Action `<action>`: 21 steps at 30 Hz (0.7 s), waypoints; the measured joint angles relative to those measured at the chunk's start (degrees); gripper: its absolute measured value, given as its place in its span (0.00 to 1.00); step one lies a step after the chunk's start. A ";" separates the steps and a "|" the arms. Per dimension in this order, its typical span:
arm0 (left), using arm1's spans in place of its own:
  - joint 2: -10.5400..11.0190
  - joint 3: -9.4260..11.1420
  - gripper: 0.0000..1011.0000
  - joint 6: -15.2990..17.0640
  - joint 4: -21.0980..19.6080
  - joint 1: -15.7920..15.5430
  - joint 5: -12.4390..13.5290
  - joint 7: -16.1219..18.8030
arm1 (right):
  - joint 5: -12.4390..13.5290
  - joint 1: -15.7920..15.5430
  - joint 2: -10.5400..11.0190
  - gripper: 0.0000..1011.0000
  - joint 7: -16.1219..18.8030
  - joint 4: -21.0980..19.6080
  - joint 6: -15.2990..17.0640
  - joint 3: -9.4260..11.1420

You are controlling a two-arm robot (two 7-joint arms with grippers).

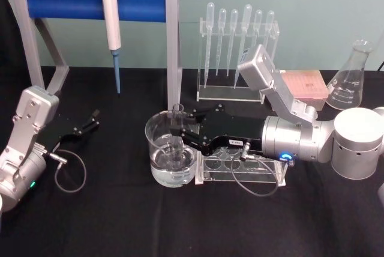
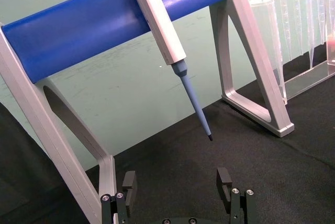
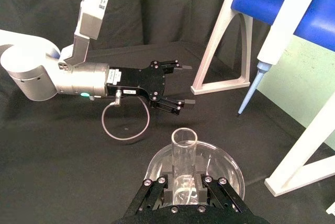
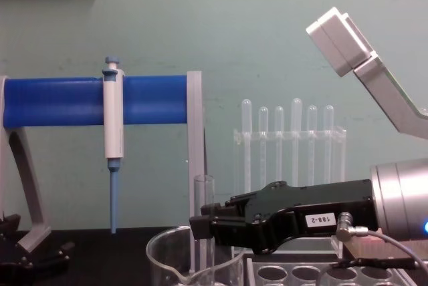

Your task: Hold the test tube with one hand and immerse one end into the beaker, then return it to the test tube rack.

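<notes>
Left gripper (image 1: 91, 121) rests low over the black table cover (image 1: 120, 221) at the left side, well apart from the glassware; its two fingers (image 2: 225, 179) are spread with nothing between them, as the right wrist view also shows (image 3: 186, 84). Behind it stands a grey frame with a blue bar (image 1: 66, 0), and a white-and-blue pipette (image 1: 111, 26) hangs from the bar, tip down and clear of the table. Near the table's centre sits the beaker (image 1: 150, 143), with clear liquid in its bottom and its spout toward the robot in the chest view (image 4: 164, 252). The test tube (image 1: 177, 119) stands upright inside the beaker, open rim up and above the beaker's rim, lower end down at the liquid; whether the tip is wetted I cannot tell for certain. Right gripper (image 1: 179, 132) reaches in from the right over the beaker's rim, and its fingers (image 3: 212, 187) are pinched on the tube (image 3: 184, 153) partway up, at about rim height in the chest view (image 4: 204, 226). Just to the right of the beaker, touching or nearly so, lies the clear test tube rack (image 1: 273, 176) under the right arm's wrist, with its round holes showing open. Behind it, a clear holder carries six plastic pipettes (image 1: 237, 35), bulbs up. Farther right are a pink box (image 1: 306, 86) and a conical flask (image 1: 351, 80).
</notes>
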 joint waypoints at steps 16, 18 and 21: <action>0.00 0.00 0.99 0.00 0.00 0.00 0.00 0.00 | 0.00 0.00 0.00 0.24 0.00 0.00 0.00 0.00; 0.00 0.00 0.99 0.00 0.00 0.00 0.00 0.00 | 0.00 0.00 0.00 0.24 0.00 0.00 0.00 0.00; 0.00 0.00 0.99 0.00 0.00 0.00 0.00 0.00 | 0.00 0.00 0.00 0.24 0.00 0.00 0.00 0.00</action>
